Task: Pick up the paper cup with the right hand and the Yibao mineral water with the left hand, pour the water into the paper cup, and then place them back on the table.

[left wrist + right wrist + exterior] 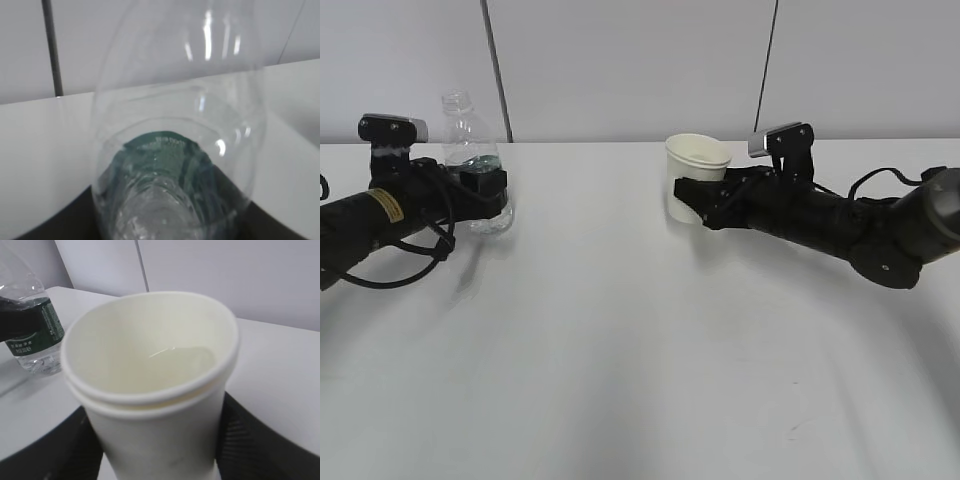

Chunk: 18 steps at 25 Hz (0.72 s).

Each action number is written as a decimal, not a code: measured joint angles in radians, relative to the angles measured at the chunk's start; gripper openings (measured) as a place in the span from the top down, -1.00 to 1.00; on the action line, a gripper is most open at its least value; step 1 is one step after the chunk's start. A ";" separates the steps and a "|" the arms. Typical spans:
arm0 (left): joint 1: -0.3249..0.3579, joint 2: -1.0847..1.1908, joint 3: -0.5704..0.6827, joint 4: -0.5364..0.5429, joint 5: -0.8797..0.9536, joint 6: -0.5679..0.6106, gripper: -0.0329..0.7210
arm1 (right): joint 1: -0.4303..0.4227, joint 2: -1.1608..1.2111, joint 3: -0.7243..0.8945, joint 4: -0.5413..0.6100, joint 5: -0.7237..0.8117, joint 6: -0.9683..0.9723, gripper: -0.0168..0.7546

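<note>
Gripping the paper cup [697, 165] around its lower wall, the right hand [695, 205] is keeping it upright slightly above the table [640, 340]; a shallow pool of water is lying inside the rolled rim. Far across bare white tabletop, the left hand [485, 188] is clasping the clear, ribbed, uncapped water bottle [470, 135] at its green label, upright and apparently nearly empty.

Bottle label [31, 337] lettering apparently illegible
</note>
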 joint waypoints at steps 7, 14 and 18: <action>0.000 0.055 -0.003 -0.074 -0.084 0.060 0.05 | -0.001 0.000 0.000 0.029 0.001 -0.017 -0.28; 0.000 0.093 -0.009 -0.098 -0.165 0.092 0.05 | -0.001 0.000 0.000 0.068 0.002 -0.034 -0.28; 0.000 0.098 -0.010 -0.099 -0.174 0.093 0.05 | -0.001 0.000 0.000 0.098 0.013 -0.042 -0.28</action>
